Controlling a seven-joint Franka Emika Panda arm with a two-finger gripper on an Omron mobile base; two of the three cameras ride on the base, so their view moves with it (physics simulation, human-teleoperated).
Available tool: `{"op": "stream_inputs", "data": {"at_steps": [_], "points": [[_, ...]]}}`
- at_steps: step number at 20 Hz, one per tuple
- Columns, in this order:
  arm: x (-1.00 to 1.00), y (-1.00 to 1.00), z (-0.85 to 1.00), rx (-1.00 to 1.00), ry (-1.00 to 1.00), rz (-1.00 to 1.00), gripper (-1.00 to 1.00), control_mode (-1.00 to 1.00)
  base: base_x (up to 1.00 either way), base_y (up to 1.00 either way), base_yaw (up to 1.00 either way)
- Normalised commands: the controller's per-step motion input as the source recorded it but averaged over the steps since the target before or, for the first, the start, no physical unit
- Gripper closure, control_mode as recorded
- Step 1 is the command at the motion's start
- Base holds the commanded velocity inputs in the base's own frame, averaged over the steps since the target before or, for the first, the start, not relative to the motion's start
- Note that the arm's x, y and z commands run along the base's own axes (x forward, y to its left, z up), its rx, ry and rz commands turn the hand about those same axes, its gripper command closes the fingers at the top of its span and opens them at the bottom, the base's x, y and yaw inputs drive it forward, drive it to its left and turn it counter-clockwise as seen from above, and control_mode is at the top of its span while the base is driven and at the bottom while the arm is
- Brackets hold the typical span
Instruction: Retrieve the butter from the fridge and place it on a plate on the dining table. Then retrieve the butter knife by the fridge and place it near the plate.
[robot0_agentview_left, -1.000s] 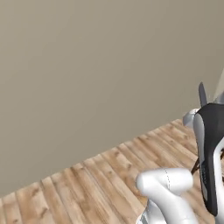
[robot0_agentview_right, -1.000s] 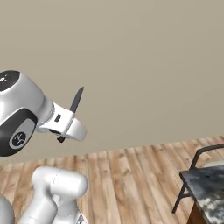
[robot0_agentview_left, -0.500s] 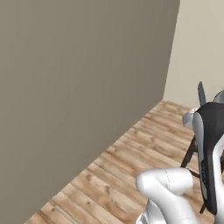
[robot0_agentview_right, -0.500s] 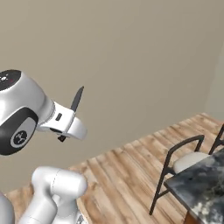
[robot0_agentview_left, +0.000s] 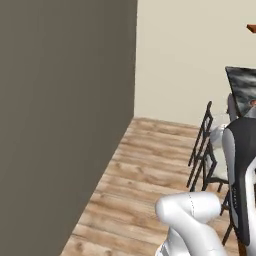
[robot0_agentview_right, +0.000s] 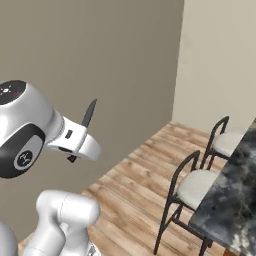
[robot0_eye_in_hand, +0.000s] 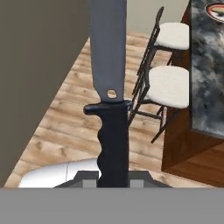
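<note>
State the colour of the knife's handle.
Black, below a grey blade; the knife shows best in the hand view.

the knife (robot0_eye_in_hand: 110, 87) had a smooth matt grey metal blade and a ribbed black handle (plastic or rubber, hard to tell). beside it, the dining table (robot0_eye_in_hand: 205, 70) showed glossy veined marble over plain brown wood. the chairs (robot0_eye_in_hand: 168, 85) near the table had dark metal frames, pale cloth seats; the floor (robot0_agentview_left: 150, 175) looked like matt wood planks.

Two dark-framed chairs (robot0_agentview_right: 192, 192) with pale seats stand on the wooden floor (robot0_agentview_left: 145, 175)
</note>
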Motion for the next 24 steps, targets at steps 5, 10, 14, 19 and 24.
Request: {"op": "stream_inputs", "data": {"at_steps": [5, 10, 14, 19, 24], "points": [[0.00, 0.00, 0.00, 0.00, 0.00, 0.00, 1.00, 1.00, 1.00, 0.78, -0.53], [0.00, 0.00, 0.00, 0.00, 0.00, 0.00, 1.00, 1.00, 1.00, 0.62, -0.53], [0.00, 0.00, 0.00, 0.00, 0.00, 0.00, 1.00, 1.00, 1.00, 0.53, -0.53], [0.00, 0.00, 0.00, 0.00, 0.00, 0.00, 1.00, 1.00, 1.00, 0.52, -0.56], [0.00, 0.00, 0.00, 0.00, 0.00, 0.00, 1.00, 1.00, 0.98, 0.46, -0.60]]}}
